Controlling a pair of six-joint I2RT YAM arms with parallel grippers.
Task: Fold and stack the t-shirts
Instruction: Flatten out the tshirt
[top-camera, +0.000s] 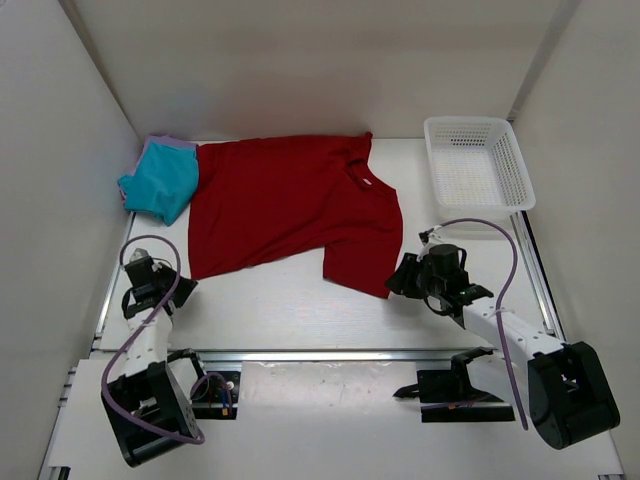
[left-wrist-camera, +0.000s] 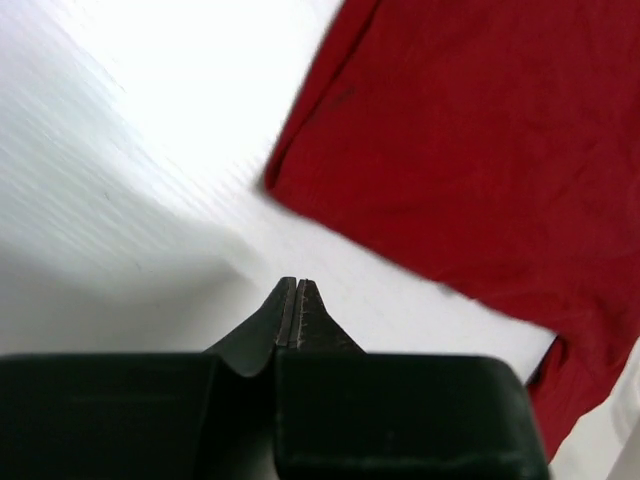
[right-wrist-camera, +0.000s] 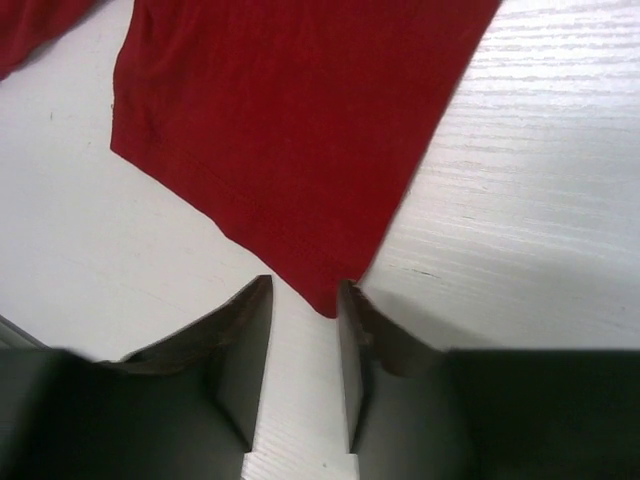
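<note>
Right claw (right-wrist-camera: 303, 290) parted around sleeve corner of dark red soft-fabric t-shirt (top-camera: 290, 200) spread flat; left claw (left-wrist-camera: 297, 292) pinched closed on nothing, near its hem, over white surface (top-camera: 300, 312).

You've got the spread t-shirt (top-camera: 290, 205) mid-table (top-camera: 300, 310), with two folded t-shirts (top-camera: 160, 182) stacked at its far-left corner and the basket (top-camera: 470, 123) far right. The left gripper (left-wrist-camera: 297, 285) sits just before its near-left hem corner, and the right gripper (right-wrist-camera: 303, 290) is at its near-right sleeve corner.
</note>
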